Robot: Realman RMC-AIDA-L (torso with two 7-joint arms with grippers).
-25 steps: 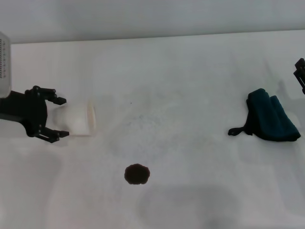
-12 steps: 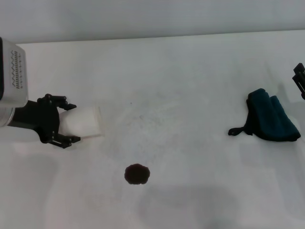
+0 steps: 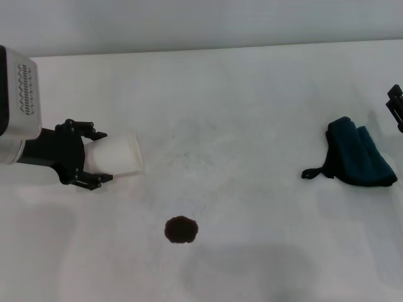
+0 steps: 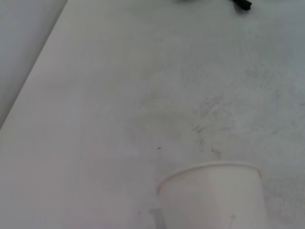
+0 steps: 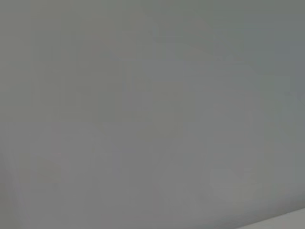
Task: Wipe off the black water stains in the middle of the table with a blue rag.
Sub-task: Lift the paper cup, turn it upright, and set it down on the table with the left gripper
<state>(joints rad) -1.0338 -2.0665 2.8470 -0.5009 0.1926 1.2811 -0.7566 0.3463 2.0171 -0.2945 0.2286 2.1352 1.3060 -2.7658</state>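
White table (image 3: 252,94), broad and flat, with faint grey smudges. Black water stains (image 3: 181,229): one small roundish blackish-brown blot, uneven edges. Blue rag (image 3: 357,154) well right of blot, thick teal folds, long axis running diagonally, thin black loop toward blot. Left gripper (image 3: 99,157) up-left of blot, fingers open around white cup (image 3: 118,156) lying sideways, rim toward rag. Right gripper (image 3: 395,104) just beyond rag; finger spread indiscernible.

A white cup (image 4: 213,196) is sitting at the near edge of the picture, its rim facing out over the table (image 4: 119,95). Faint grey smudges (image 4: 209,119) are showing beyond it, and something dark (image 4: 240,4) is peeking in at the far edge.
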